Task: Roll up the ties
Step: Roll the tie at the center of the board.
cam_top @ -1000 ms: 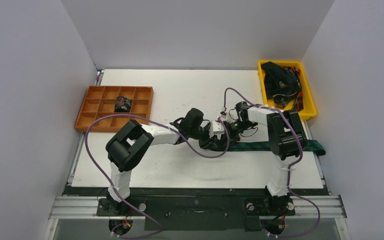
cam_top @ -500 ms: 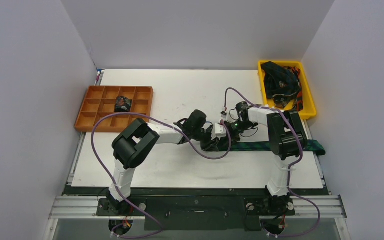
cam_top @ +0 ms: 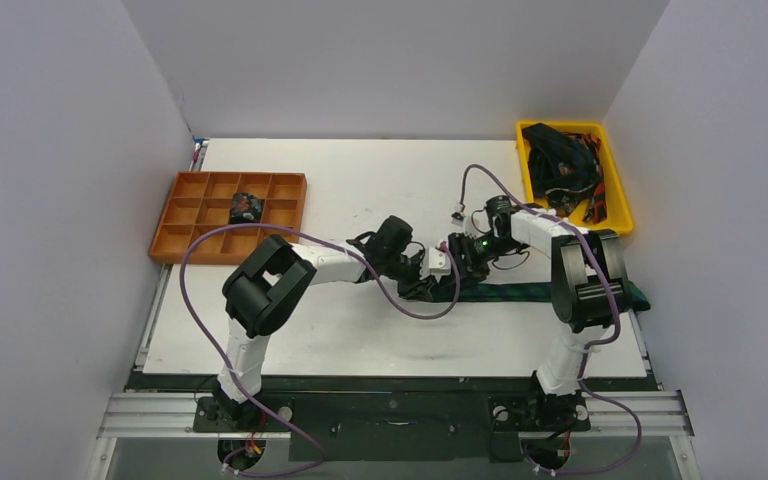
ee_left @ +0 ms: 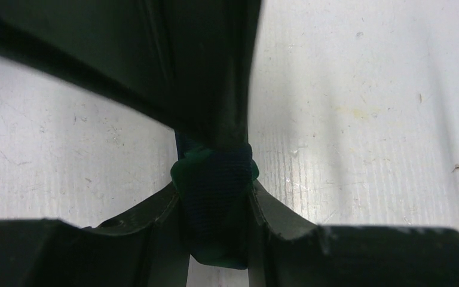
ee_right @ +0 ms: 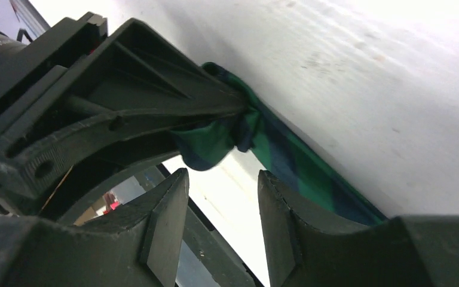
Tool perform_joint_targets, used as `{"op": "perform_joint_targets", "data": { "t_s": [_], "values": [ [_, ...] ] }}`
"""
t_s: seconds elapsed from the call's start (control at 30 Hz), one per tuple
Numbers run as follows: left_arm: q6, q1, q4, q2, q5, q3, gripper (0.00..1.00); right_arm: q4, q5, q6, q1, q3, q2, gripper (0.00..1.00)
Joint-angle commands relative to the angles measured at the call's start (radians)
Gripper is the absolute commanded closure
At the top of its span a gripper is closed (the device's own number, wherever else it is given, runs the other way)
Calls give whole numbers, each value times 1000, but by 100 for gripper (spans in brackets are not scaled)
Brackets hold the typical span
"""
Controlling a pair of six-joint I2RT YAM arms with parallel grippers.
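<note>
Left gripper (ee_left: 215, 198) is clenched on the tie's (cam_top: 525, 292) bunched end, mid-counter (cam_top: 360, 170). The rest of the tie lies flat, stretching rightward. Right gripper (ee_right: 222, 179) hangs released just beside that end.

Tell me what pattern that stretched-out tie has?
The long fabric necktie is green and navy plaid, clearest in the right wrist view.

The white table (cam_top: 360, 180) carries three items. An orange compartment tray (cam_top: 165, 243) sits at the left side. A yellow bin (cam_top: 525, 170) sits at the far right corner. A green plaid tie (cam_top: 520, 292) lies flat across the right half and reaches the right edge.
</note>
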Motion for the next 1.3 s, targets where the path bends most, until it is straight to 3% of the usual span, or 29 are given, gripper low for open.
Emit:
{"op": "perform_joint_targets", "data": {
  "t_s": [0.0,0.17,0.23,0.27,0.33,0.4,0.6,0.73,1.1,1.27],
  "values": [
    [6,12,-169,54,-55,-13,80,44,-51,48,67,17,-27,57],
    [15,12,-170,51,-56,-17,80,123,-28,118,87,31,7,57],
    [19,12,-173,49,-55,-17,80,129,-4,118,88,39,25,69],
    [20,12,-174,49,-56,-17,80,129,12,118,87,39,36,86],
    [21,12,-176,46,-56,-17,80,126,35,113,77,29,43,100],
    [19,20,-175,39,-52,-22,77,118,57,99,54,3,45,100],
    [-55,65,-38,-36,-20,-71,40,88,112,36,18,-23,75,100],
    [-88,57,76,-100,-21,-118,29,89,127,22,13,-24,82,100],
    [-270,-28,274,-2,-120,-62,19,96,113,18,14,-32,57,100],
    [-276,-30,265,45,-143,-17,29,98,94,22,16,-32,45,100]
  ]
}}
